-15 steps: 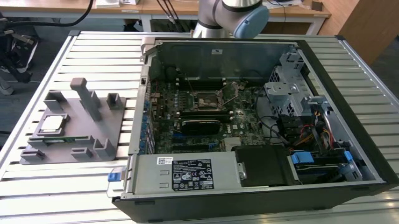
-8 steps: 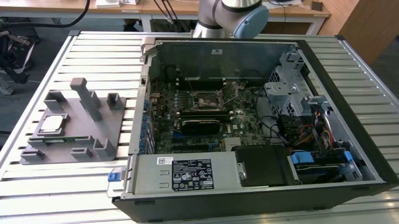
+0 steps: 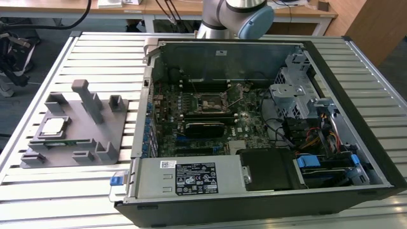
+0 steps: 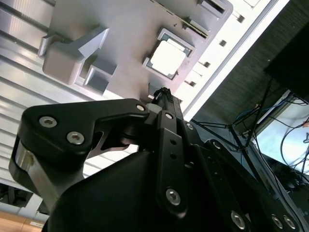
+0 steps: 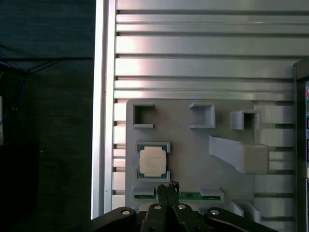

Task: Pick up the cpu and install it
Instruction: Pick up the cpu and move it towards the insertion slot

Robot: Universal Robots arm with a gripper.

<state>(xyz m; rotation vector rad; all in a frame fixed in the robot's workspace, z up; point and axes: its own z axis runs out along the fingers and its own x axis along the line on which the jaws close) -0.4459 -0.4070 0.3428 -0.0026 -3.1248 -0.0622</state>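
Observation:
The cpu (image 3: 53, 125) is a small silver-topped square lying flat in a pocket of the grey fixture plate (image 3: 95, 138), at the exterior view's left of the open computer case. In both wrist views the cpu (image 5: 153, 161) (image 4: 168, 58) lies below and just beyond the fingertips. My gripper (image 5: 168, 185) (image 4: 162, 92) hangs well above the plate, shut with its fingers pressed together and nothing between them. Inside the case, the motherboard's cpu socket (image 3: 207, 102) lies bare with its metal frame.
A green memory stick (image 5: 189, 195) lies in a slot of the fixture plate beside the cpu. Grey posts (image 3: 83, 90) stand up from the plate. The case (image 3: 152, 71) has tall walls, a power supply (image 3: 190, 177) and cables (image 3: 311, 138). The slatted table (image 3: 95, 52) ends close to the plate.

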